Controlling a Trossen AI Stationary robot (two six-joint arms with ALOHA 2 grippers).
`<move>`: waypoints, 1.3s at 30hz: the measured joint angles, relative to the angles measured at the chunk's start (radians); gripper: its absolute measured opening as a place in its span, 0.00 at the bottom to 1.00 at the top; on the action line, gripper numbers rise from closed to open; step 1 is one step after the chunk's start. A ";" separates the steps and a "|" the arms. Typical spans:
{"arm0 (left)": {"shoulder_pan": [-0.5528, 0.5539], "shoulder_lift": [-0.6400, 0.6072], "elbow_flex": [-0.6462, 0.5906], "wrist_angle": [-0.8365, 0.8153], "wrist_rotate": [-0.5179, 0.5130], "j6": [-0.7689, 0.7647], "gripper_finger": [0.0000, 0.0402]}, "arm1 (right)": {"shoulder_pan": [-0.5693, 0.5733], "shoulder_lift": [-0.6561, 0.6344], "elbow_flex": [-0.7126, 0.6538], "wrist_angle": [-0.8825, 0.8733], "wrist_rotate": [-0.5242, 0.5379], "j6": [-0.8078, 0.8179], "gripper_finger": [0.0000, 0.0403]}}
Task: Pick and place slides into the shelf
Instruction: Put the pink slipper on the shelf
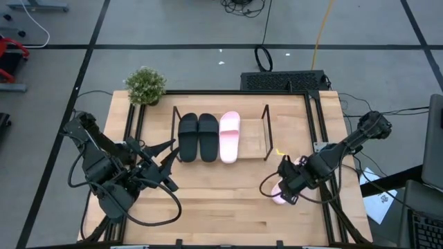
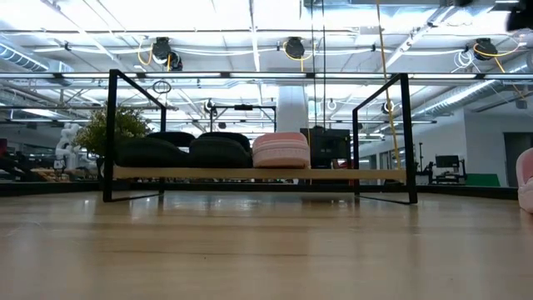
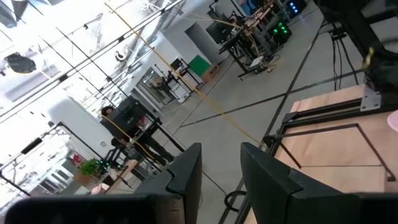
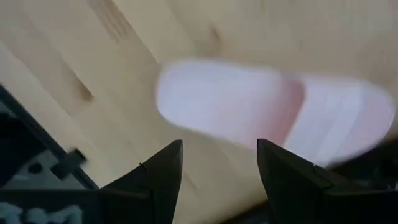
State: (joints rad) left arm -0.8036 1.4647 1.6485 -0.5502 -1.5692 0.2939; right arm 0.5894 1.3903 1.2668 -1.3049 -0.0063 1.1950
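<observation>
Right gripper low over last pink slide, jaws part open, nothing held. Slide lies flat on table, right of shelf. 3 already in shelf: 2 black slides, 1 pink. Looks light, foam-soft, a bit springy; likely best pinch across broad strap or side edge. Left gripper waits left of shelf, fingers parted, empty.

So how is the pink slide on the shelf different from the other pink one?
The pink slide on the shelf sits in the rack beside the black pair, with no gripper near it. The other pink slide lies on the bare table, under the open right gripper. Both are the same light pink.
</observation>
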 joint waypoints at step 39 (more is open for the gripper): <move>0.005 0.000 0.000 0.001 0.000 -0.070 0.29 | 0.019 0.000 -0.451 0.091 -0.116 0.234 0.36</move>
State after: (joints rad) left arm -0.7990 1.4647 1.6485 -0.5495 -1.5688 0.2241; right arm 0.6083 1.3899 0.8162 -1.2140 -0.1220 1.4286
